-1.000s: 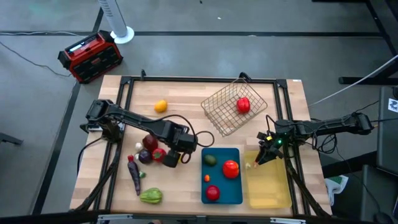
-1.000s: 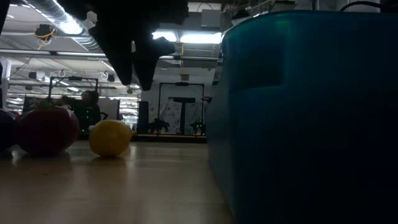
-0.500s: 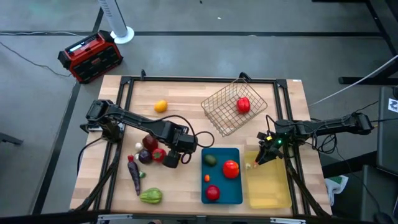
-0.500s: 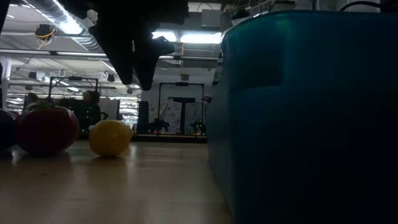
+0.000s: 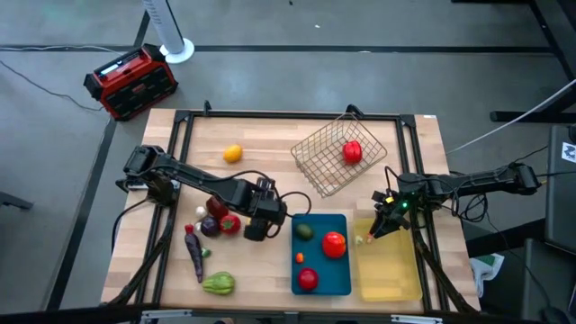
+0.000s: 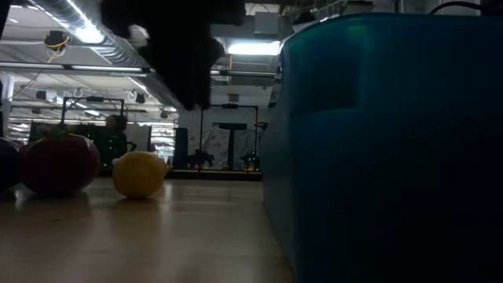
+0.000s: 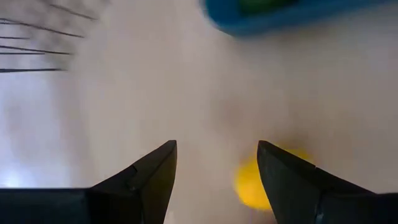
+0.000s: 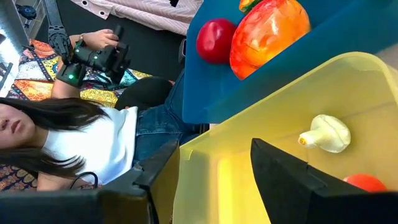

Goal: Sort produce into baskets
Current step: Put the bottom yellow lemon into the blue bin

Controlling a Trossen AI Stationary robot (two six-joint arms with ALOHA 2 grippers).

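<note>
While produce is waiting centre-left in high view, left tool [image 5: 256,230] is hovering beside yellow fruit. Left wrist view: fingers are gaping, empty; centre before closing. Right wrist view: right tool [image 8: 214,180] is idling open over yellow tray [image 8: 249,155].

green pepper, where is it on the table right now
In the high view the green pepper lies near the table's front edge on the left side, just below the purple eggplant and left of the blue tray.
</note>
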